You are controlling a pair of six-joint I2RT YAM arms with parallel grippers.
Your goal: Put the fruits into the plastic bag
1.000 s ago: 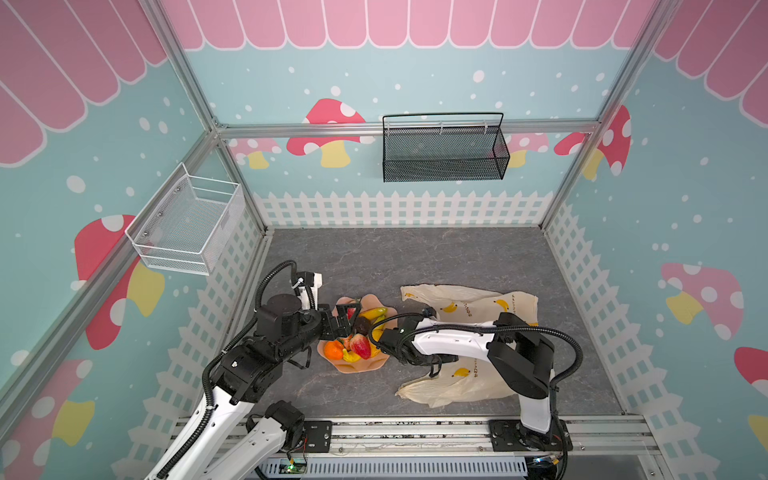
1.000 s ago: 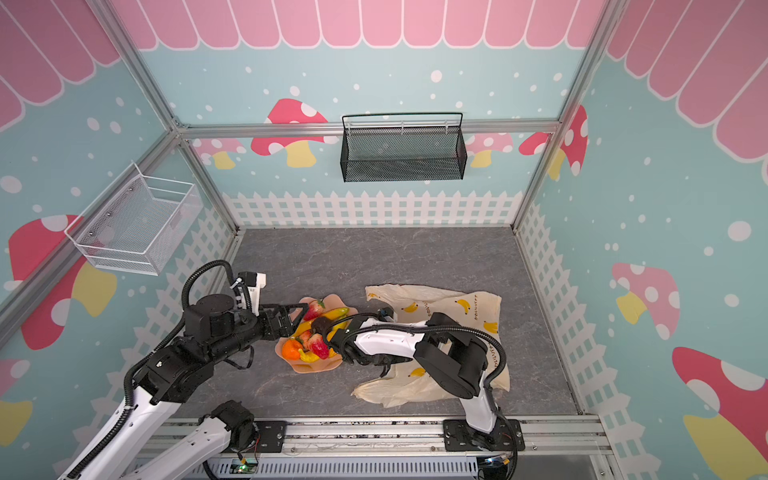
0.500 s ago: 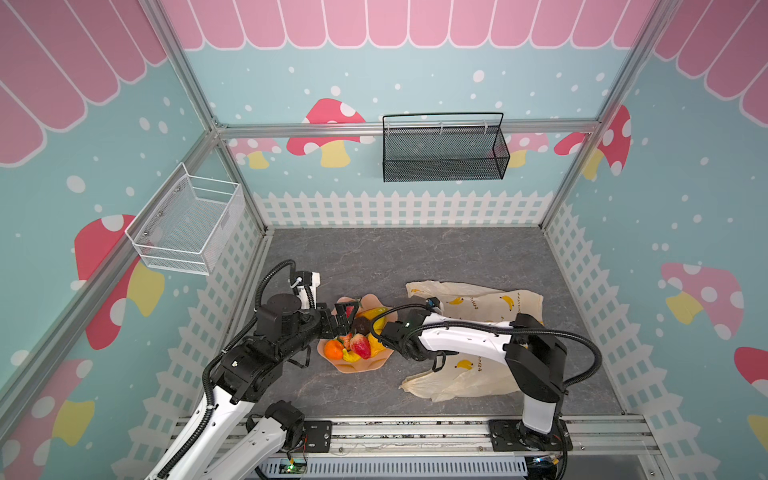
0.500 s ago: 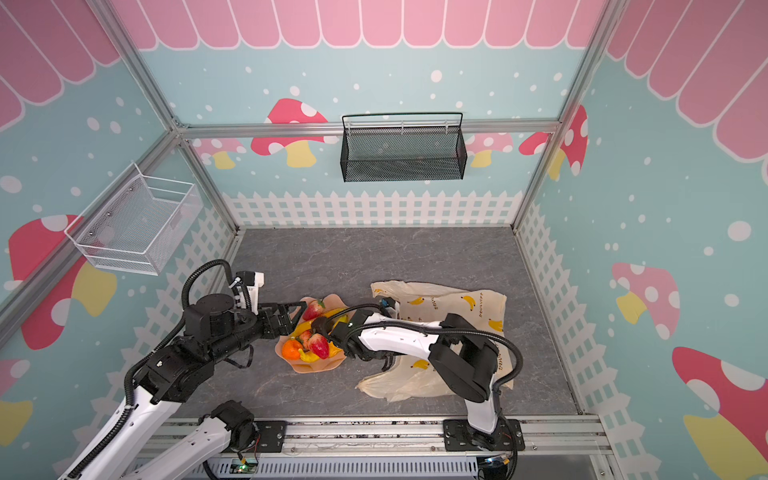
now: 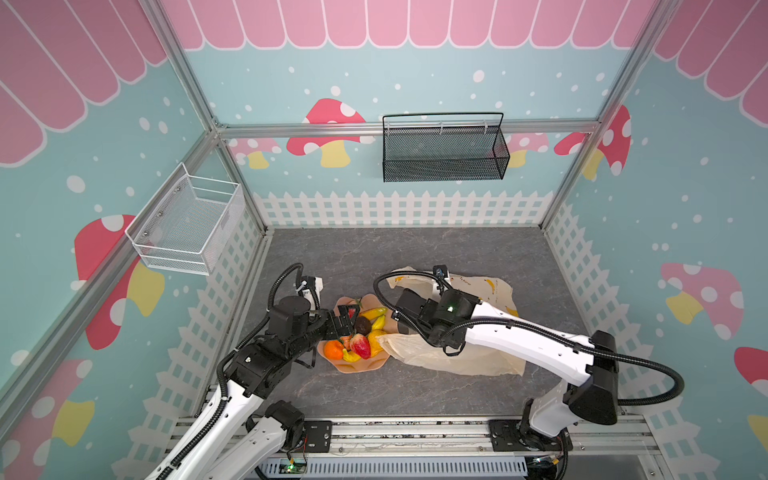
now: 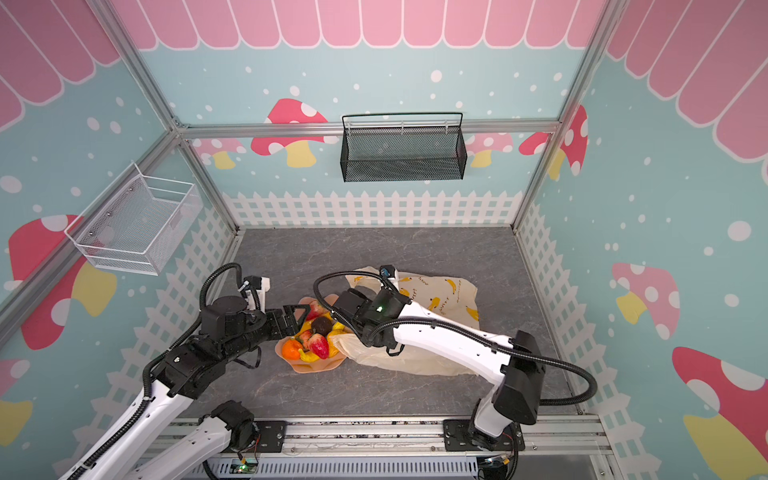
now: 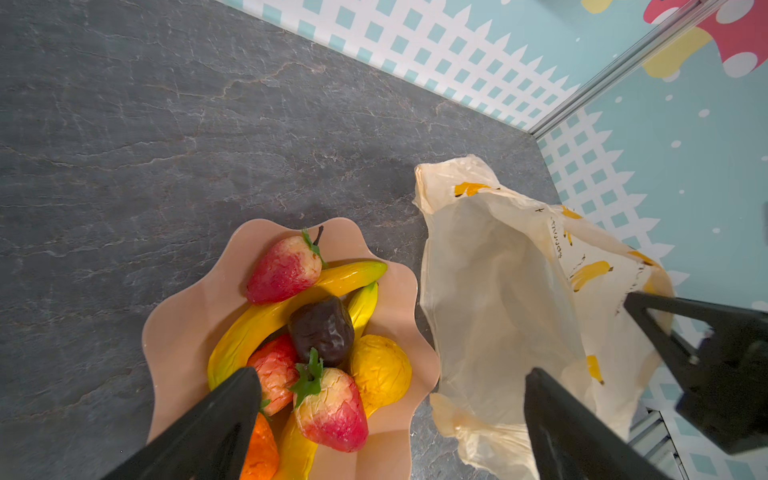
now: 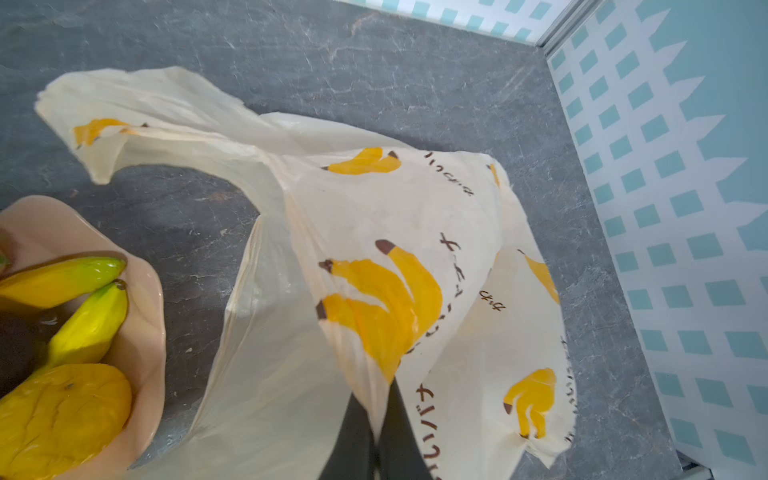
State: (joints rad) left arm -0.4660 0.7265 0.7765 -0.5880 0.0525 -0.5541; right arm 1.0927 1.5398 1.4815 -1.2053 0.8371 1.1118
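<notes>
The fruits [image 5: 360, 332] are piled on a peach wavy-edged plate [image 5: 361, 366]: strawberries [image 7: 284, 270], bananas [image 7: 291, 309], a dark brown fruit [image 7: 322, 328], a yellow-orange fruit [image 7: 380, 370] and an orange [image 7: 259, 453]. My left gripper [image 7: 390, 374] hovers open over the plate's left side, also visible in a top view [image 5: 347, 318]. The plastic bag [image 5: 478, 353] lies just right of the plate. My right gripper [image 8: 376, 401] is shut on the bag's upper edge [image 8: 374, 332] and holds it lifted, so the mouth [image 7: 498, 291] gapes toward the plate.
A black wire basket [image 5: 444, 153] hangs on the back wall and a white mesh basket [image 5: 187, 224] on the left wall. Picket-fence walls enclose the grey floor [image 5: 395, 257]. A metal rail [image 5: 395, 432] runs along the front edge.
My right gripper has closed on the bag's edge and raised it, pulling the bag up and toward the plate. The left arm has moved down slightly.
</notes>
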